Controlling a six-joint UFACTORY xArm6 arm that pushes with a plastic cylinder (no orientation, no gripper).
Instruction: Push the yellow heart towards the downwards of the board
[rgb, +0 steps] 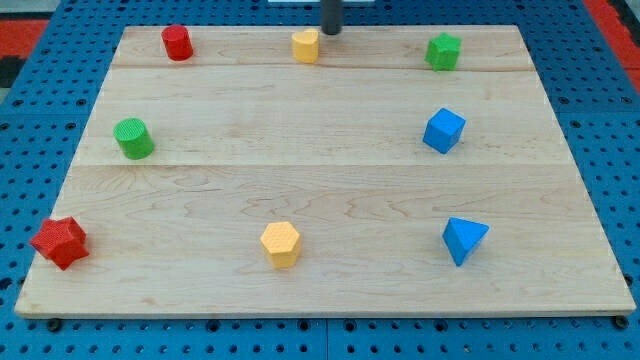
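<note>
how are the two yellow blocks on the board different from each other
The yellow heart sits at the view's top edge of the board, with my tip just to its upper right; the yellow hexagon sits near the view's bottom, far from my tip. The heart looks smaller in the view and notched, the hexagon flat-sided. Both are yellow.

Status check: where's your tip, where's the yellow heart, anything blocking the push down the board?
My tip at the view's top edge, just upper-right of the yellow heart. Path downward open until the yellow hexagon near the view's bottom.
</note>
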